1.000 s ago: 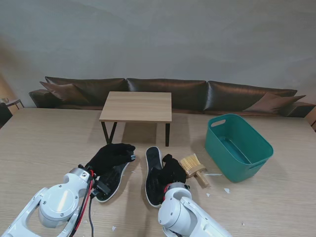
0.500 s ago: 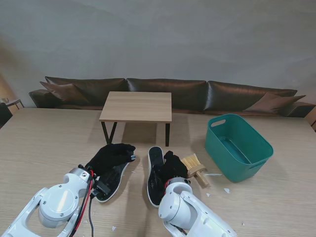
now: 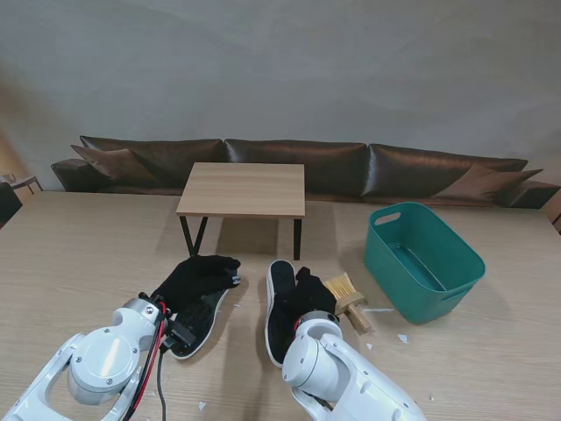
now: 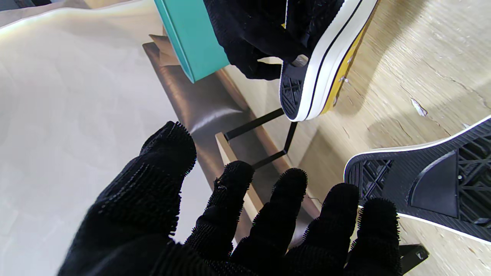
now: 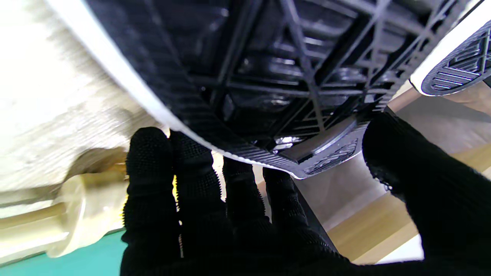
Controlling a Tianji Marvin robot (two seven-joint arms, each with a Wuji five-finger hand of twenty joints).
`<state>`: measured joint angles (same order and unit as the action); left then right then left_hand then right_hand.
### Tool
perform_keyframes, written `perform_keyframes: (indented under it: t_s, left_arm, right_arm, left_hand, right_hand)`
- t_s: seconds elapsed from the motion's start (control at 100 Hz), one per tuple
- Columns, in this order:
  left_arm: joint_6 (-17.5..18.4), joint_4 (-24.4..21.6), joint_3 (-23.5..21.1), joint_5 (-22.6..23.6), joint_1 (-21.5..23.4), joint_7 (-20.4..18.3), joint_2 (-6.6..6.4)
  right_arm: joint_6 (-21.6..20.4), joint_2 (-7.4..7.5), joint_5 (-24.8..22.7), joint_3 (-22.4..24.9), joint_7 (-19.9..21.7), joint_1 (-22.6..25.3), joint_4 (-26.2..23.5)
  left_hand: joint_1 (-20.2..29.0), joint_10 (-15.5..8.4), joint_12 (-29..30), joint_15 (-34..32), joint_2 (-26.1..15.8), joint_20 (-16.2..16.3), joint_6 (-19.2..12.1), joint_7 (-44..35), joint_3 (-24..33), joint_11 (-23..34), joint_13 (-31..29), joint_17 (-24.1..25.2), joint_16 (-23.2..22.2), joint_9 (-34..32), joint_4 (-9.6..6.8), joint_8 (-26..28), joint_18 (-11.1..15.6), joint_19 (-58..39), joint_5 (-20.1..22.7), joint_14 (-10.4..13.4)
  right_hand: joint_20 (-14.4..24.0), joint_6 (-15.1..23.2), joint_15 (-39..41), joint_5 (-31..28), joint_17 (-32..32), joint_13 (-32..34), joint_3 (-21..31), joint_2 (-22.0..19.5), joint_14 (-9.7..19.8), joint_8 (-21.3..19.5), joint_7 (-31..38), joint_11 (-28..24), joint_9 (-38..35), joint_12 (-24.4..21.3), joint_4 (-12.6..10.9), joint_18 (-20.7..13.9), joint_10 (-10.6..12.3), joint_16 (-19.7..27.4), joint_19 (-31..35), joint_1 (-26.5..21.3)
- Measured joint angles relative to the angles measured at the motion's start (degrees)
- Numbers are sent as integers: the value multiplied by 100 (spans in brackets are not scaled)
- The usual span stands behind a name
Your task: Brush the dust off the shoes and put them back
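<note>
Gripping the right shoe [image 3: 278,307] around its sole, the right hand [image 3: 308,296] has four fingers [image 5: 180,199] on one edge and the thumb [image 5: 414,180] on the other, as the right wrist view shows close up. In the stand's view this shoe lies at about 6 o'clock from the small table [image 3: 243,189], turned over so the black sole with its white rim faces up; the left wrist view shows yellow along the side turned to the tabletop [image 3: 70,263] and the toe clear of the wood.

The left shoe [image 3: 200,316] lies sole up at about 9 o'clock from the right shoe, near it but apart. The left hand [image 3: 195,276] rests over the far end of this shoe in the stand's view; the left wrist view shows its fingers [image 4: 230,203] spread and holding nothing, with the shoe's sole just beside them. Whether the palm touches the shoe I cannot tell.

The brush [image 3: 344,296], with pale bristles and a wooden handle, lies at 3 o'clock from the right hand, just beside it. The green bin [image 3: 447,272] stands at 3 o'clock from the brush, near it. Small white scraps [image 3: 402,338] lie on the tabletop at about 5 o'clock from the brush. A dark sofa [image 3: 298,162] runs along the wall at 12 o'clock from the small table.
</note>
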<state>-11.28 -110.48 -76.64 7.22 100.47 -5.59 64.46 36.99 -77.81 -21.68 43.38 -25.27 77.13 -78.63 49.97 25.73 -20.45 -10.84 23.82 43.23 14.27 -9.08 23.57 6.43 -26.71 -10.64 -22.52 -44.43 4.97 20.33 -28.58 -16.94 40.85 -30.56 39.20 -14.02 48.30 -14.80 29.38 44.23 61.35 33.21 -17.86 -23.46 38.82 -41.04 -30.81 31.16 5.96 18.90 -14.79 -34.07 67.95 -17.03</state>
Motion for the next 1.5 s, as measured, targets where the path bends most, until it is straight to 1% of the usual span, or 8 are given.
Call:
perform_keyframes:
  t_s: [0.24, 0.46, 0.75, 0.89, 1.09, 1.27, 1.38, 1.5]
  left_arm:
    - [-10, 1, 0, -7, -4, -7, -2]
    - [-20, 1, 1, -9, -4, -16, -3]
    - [-43, 1, 3, -14, -5, -13, -3]
    - [-50, 0, 4, -13, 0, 1, -3]
    - [-55, -8, 5, -13, 15, 15, -1]
    - [-54, -13, -6, -8, 33, 13, -1]
    - [-54, -16, -10, -4, 41, 15, -1]
    - [-57, -16, -6, -6, 42, 28, -1]
  right_arm:
    - [210, 94, -131, -22, 268, -26, -104]
    - [265, 203, -107, -37, 635, -32, -244]
    - [11, 284, 75, -39, 726, 72, -322]
    - [-151, 297, 177, -23, 726, 171, -376]
    - [-402, 332, 413, 58, 758, 261, -456]
    - [-413, 329, 313, 6, 673, 261, -412]
    - [-409, 322, 33, -74, 641, 242, -346]
    - [-346, 322, -88, -97, 655, 231, -334]
  left_hand:
    - [0, 0, -4, 0, 0, 0, 0, 0, -1, 0, 0, -1, 0, 0, 0, 0, 0, 0, 1, 0]
    - [0, 1, -6, 0, -5, 0, 0, 0, -57, 0, 0, -6, 0, 0, 0, 0, 0, 0, 2, 0]
    - [0, 3, -6, 0, -6, 0, 0, 0, -57, 0, -1, -7, 0, 0, 0, 0, 0, 0, 3, 0]
    - [0, 3, -6, 0, -7, 0, 0, 0, -57, 0, -1, -7, 0, 0, 0, 0, 0, 0, 2, 0]
    - [0, 5, -6, 0, -8, 1, 0, 0, -58, 0, -1, -8, 0, 0, 0, 0, 0, 0, 3, 0]
    - [3, 21, -8, 0, -74, 1, 0, -1, -61, 0, -1, -8, 0, 0, 0, 0, 0, 1, 4, 0]
    - [3, 30, -8, 0, -74, 1, 0, -1, -62, 0, -1, -8, 0, 0, 0, 0, 0, 1, 5, 0]
    - [3, 32, -9, 0, -74, 1, 0, -1, -62, 0, -1, -8, 0, 0, 0, 0, 0, 1, 5, 0]
  right_hand:
    - [-1, -12, 41, 228, 50, 50, -212, -215, -2, 179, -90, 2, 3, 0, 0, 1, 1, -15, 0, 206]
    - [-2, -73, 265, -36, 72, 236, -219, -221, 3, 210, 75, 4, -147, -1, 0, 21, 1, -117, 64, 307]
    - [-2, -227, 296, -71, 73, 391, -328, -299, 62, 276, 61, 7, -221, -1, 0, 25, 4, -118, 80, 318]
    - [-2, -306, 337, -330, 73, 459, -327, -336, 86, 280, 56, 20, -267, -22, 0, 25, 80, -119, 132, 321]
    - [-2, -435, 413, -548, 73, 646, -50, -390, 143, 263, 55, 387, -240, -135, 0, 25, 129, -162, 208, 144]
    - [-2, -312, 412, -532, 73, 677, -59, -411, 145, 256, 50, 351, -237, -114, 0, 25, 200, -163, 208, 259]
    - [-2, -71, 407, -292, 68, 564, -236, -411, 143, 243, -87, 286, -291, -113, 10, 25, 200, -168, 209, 343]
    - [-2, -19, 432, 64, 50, 430, -483, -415, 143, 412, -108, 231, -191, -113, 10, 25, 199, -249, 206, 398]
